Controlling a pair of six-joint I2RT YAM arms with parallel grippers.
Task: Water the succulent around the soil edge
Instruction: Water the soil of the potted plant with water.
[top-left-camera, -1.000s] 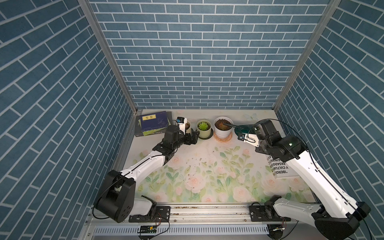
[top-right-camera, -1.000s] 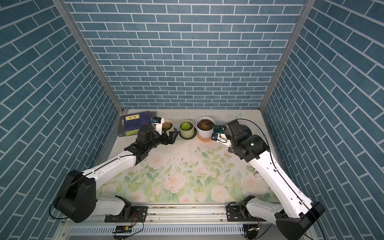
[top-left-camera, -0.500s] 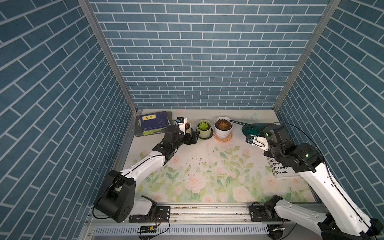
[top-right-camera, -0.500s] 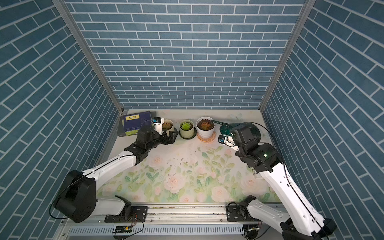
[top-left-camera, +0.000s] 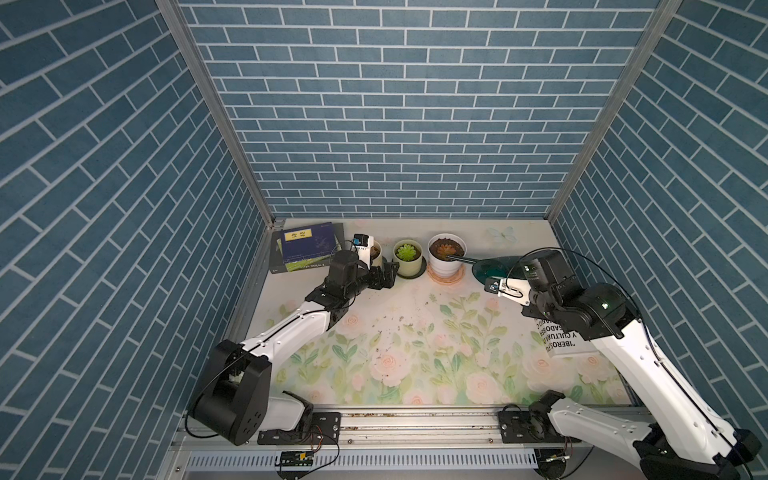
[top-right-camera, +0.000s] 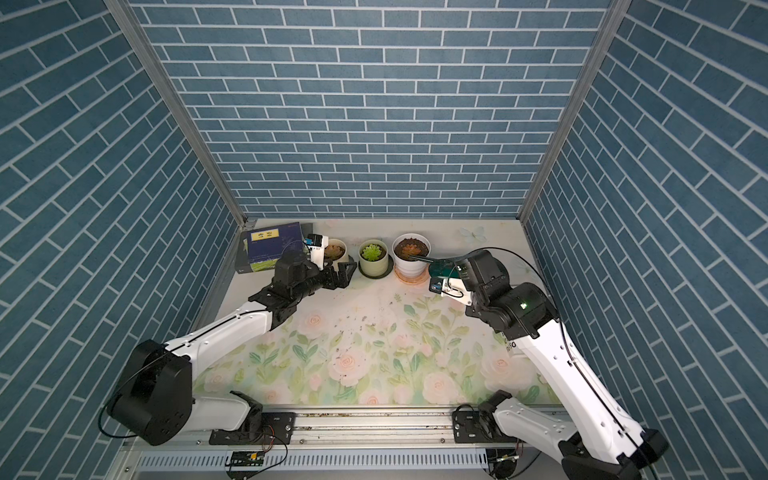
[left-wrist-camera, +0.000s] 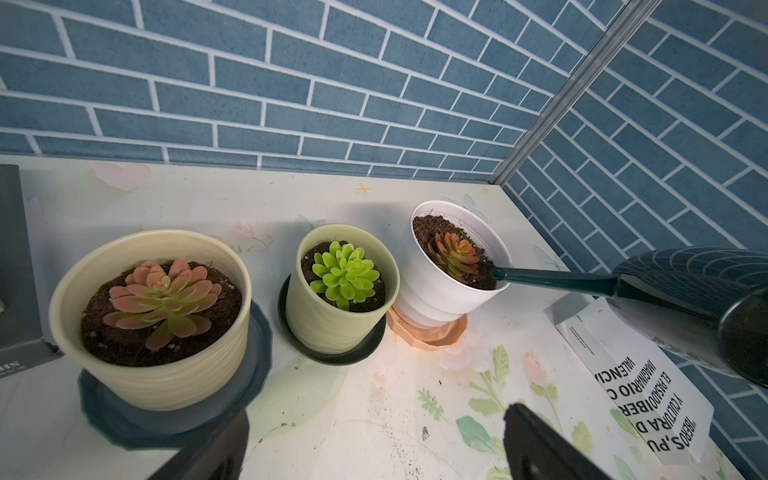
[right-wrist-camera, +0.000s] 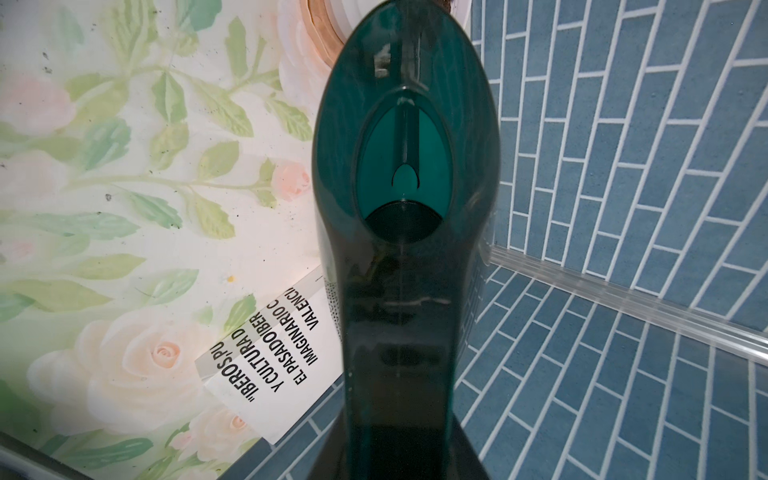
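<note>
The right tool (top-left-camera: 508, 283) was clamped on the watering can (left-wrist-camera: 685, 278), with the spout tip over soil at the rim of the white pot (left-wrist-camera: 449, 299), beside the red succulent (left-wrist-camera: 455, 253). The left tool (left-wrist-camera: 377, 419) stood apart, holding nothing. No stream was visible (pouring unconfirmed), and the circuit of the soil edge appeared outstanding.

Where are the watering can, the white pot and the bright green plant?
watering can (left-wrist-camera: 665, 279): left wrist view, on its dark green body.
white pot (left-wrist-camera: 432, 286): left wrist view, on its outer wall.
green plant (left-wrist-camera: 344, 270): left wrist view, on the middle of its leaves.
</note>
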